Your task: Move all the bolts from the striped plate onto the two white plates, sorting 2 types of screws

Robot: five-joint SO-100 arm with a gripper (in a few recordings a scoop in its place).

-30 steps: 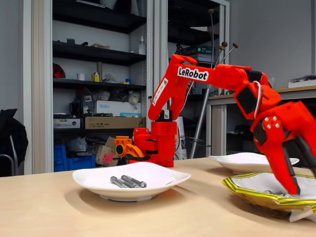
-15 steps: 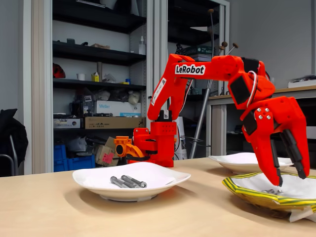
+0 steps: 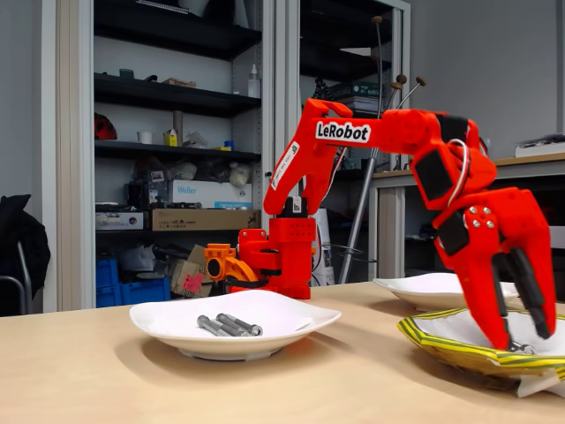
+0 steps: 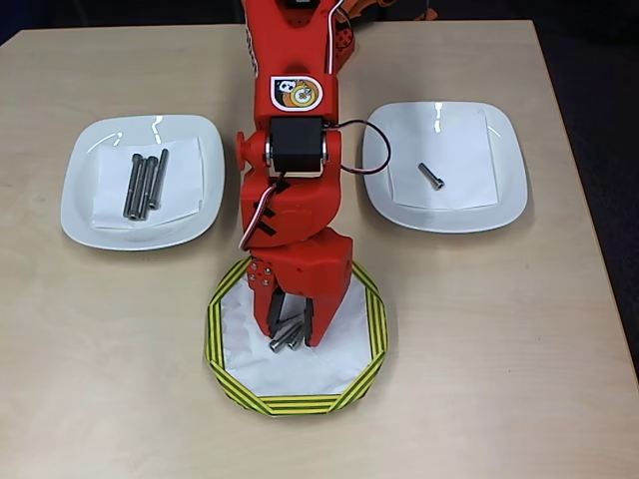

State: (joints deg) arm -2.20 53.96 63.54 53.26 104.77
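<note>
The striped plate [image 4: 216, 331] [image 3: 441, 344] lies at the table's front, under my red gripper [image 4: 295, 334] [image 3: 527, 338]. Its fingers point down into the plate and stand open, straddling two grey bolts [image 4: 284, 337] that lie side by side on the plate's white centre. In the fixed view one bolt tip [image 3: 523, 348] shows between the fingertips. The left white plate [image 4: 80, 190] [image 3: 177, 323] holds three long bolts [image 4: 145, 185] [image 3: 228, 325]. The right white plate [image 4: 509, 190] [image 3: 415, 287] holds one short bolt [image 4: 431, 176].
The arm's base [image 3: 278, 256] stands at the table's far edge between the two white plates, and the arm reaches over the middle. A white paper sheet [image 4: 454, 160] lines each plate. Shelves and a desk stand behind the table.
One second ago the gripper was low at the plate's right. It then lifted and shifted left. Now it has come back down into the striped plate around the bolts.
</note>
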